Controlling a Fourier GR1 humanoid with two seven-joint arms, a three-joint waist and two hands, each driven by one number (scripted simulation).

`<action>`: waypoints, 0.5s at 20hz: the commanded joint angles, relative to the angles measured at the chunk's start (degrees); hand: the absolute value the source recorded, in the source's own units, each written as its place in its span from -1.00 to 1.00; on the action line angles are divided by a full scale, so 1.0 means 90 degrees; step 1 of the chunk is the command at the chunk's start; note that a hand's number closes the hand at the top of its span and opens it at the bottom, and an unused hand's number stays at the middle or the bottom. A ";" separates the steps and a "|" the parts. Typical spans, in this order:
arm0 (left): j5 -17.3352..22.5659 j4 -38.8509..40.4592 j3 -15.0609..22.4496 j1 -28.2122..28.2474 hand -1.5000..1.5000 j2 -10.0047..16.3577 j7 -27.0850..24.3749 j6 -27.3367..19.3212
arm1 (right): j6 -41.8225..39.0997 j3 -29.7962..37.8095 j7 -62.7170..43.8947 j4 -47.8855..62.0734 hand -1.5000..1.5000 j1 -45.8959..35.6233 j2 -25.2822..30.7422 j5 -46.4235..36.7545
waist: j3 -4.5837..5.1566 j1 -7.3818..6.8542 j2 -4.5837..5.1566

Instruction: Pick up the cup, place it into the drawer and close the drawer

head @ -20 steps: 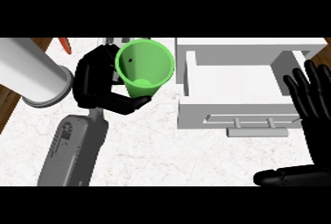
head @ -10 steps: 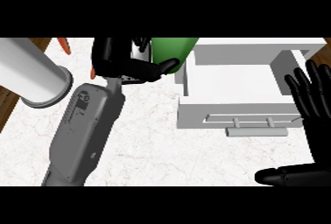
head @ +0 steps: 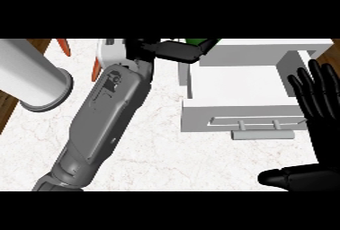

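**Cup in L hand at far edge; drawer open**

L hand (head: pixel 167 48) at far edge of counter (head: pixel 166 152), forearm running up from near-left corner. Fingers curled round green cup (head: pixel 195 42). Only a sliver of cup shows past them, by drawer's (head: pixel 232 85) far-left corner. Can't tell if cup is over drawer or just beside it. Drawer stands open, handle (head: pixel 262 134) toward near edge. R hand (head: pixel 317 96) rests at right edge, fingers straight & spread, holding nothing. White cylinder (head: pixel 33 83) at left edge. Orange piece (head: pixel 64 46) near far-left corner.
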State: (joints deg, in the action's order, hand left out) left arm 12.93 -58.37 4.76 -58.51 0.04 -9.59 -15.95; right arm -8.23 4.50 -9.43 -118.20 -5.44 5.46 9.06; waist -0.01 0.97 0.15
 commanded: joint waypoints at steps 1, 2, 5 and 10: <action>0.0545 0.0699 0.0591 -0.0412 1.00 -0.0004 -0.0217 -0.0535 | -0.0006 -0.0052 -0.0276 -0.0120 -1.00 -0.0117 0.0048 0.0082 | 0.0000 0.0058 0.0003; 0.0488 0.1363 0.0194 -0.0848 1.00 -0.0004 -0.0393 -0.0379 | -0.0064 0.0112 0.0024 0.0258 -1.00 -0.0251 0.0081 0.0109 | -0.0002 0.0084 0.0029; 0.0784 0.1684 0.0540 -0.0918 1.00 -0.0004 -0.0715 -0.0615 | -0.0287 0.0321 0.0261 0.0052 -1.00 0.0141 0.0179 0.0318 | -0.0003 0.0121 0.0022; 0.1335 0.2349 0.1014 -0.1001 1.00 -0.0004 -0.1087 -0.0505 | -0.0187 0.0308 0.0316 0.0421 -1.00 -0.0181 0.0144 0.0193 | -0.0003 0.0143 0.0033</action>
State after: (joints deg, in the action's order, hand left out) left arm 20.39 -41.29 9.80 -66.20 0.01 -17.19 -19.60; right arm -9.19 5.83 -8.31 -116.83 -5.95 6.24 9.90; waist -0.02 1.79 0.36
